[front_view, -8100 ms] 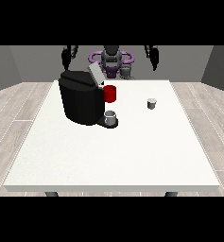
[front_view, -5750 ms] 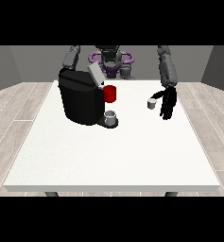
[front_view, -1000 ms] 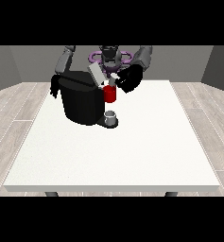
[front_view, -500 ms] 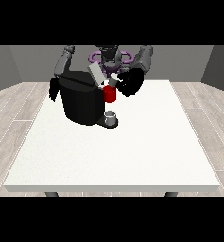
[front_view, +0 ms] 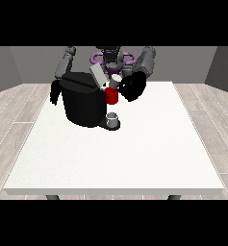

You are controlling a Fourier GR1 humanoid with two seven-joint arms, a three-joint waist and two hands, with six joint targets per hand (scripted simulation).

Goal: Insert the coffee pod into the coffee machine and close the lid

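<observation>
A: Where is the coffee pod (front_view: 116, 79) sitting for you?

B: You see it as a small pale cylinder just above the red part (front_view: 111, 95) of the coffee machine (front_view: 85, 99), right at the fingertips of the robot hand at the view's right (front_view: 132, 86). That robot hand's fingers curl toward the pod and look clamped on it, though the contact itself is small in your view.

A: And the lid (front_view: 97, 75)?

B: You find it tilted up, open, just left of the pod.

A: The other one?

B: The robot hand at the view's left (front_view: 55, 92) hangs beside the machine's far-left edge. You cannot tell whether its fingers are apart or together.

A: Anything else on the bench (front_view: 134, 153)?

B: A small grey cup (front_view: 112, 118) stands on the machine's base, below the red part.
</observation>
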